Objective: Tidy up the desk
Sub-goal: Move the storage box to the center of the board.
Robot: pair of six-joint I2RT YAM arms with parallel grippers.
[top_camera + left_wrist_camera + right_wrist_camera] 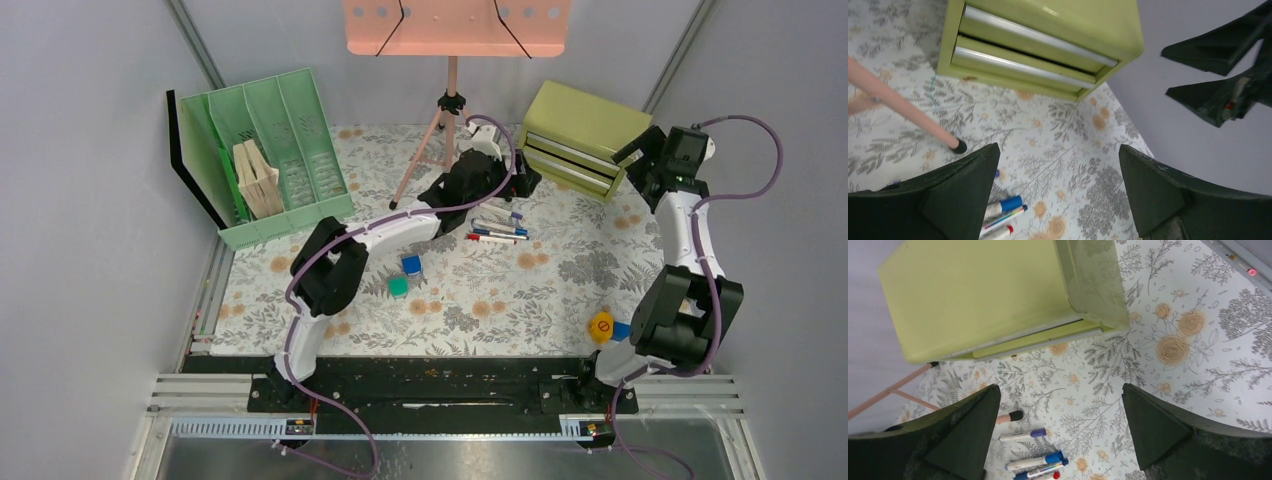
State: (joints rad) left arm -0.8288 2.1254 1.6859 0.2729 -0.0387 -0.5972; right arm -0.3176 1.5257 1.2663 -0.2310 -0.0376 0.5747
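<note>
Over desk (560, 290) spanning cell floor, w/ L gripper (1058, 150) spread, empty above markers (1002, 216) & R gripper (1058, 390) spread, empty nr drawer chest (978, 295): lower L, centre one barrel, pinch crosswise, avoid stand leg (898, 107).

Drawer chest: you had a yellow-green chest (580, 135) at the far right, its two silver-fronted drawers facing the markers.
File rack: your mint-green rack (270, 150) stood at the far left, with light wooden pieces (258, 180) leaning in one slot.
Stand: a pink tripod stand (450, 100) rose between rack and chest.
Markers: you saw a loose cluster (498, 230) lying side by side, with blue, red and purple caps.
Cubes: a blue cube (411, 265) and a green cube (398, 286) sat close together.
Yellow disc: it (600, 326) lay at the near right, just beside a small blue piece (621, 330).
</note>
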